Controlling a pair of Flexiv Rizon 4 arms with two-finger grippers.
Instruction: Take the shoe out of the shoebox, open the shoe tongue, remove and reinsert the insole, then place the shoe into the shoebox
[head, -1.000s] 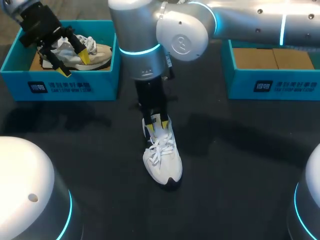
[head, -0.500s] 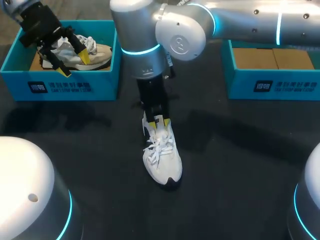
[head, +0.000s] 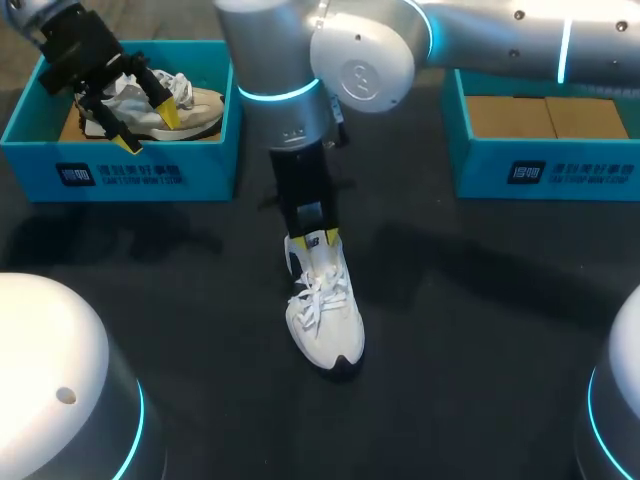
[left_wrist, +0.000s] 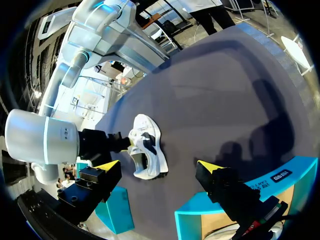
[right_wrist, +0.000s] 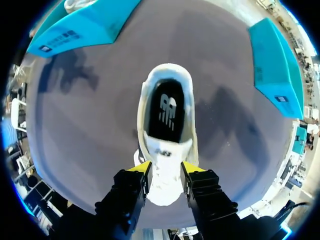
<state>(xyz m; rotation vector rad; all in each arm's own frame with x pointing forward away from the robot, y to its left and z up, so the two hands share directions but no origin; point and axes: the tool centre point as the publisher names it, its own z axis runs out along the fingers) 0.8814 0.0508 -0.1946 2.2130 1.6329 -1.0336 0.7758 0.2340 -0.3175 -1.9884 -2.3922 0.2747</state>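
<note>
Dark bench (head: 480, 300), seen from the head view, carries two teal shoeboxes. The left shoebox (head: 120, 175) holds one beige shoe (head: 195, 108) with crumpled paper, and the right shoebox (head: 540, 175) shows a brown card floor. One white shoe (head: 325, 310) stands between them. In the left wrist view, the left end effector (left_wrist: 159, 166) hangs spread above its box. In the right wrist view, the right end effector (right_wrist: 166, 167) pinches the white shoe's tongue, with the insole (right_wrist: 167, 112) exposed ahead.

Dark table (head: 450, 350): shoe (head: 325, 310), two shoeboxes (head: 120, 172) (head: 550, 175)
</note>
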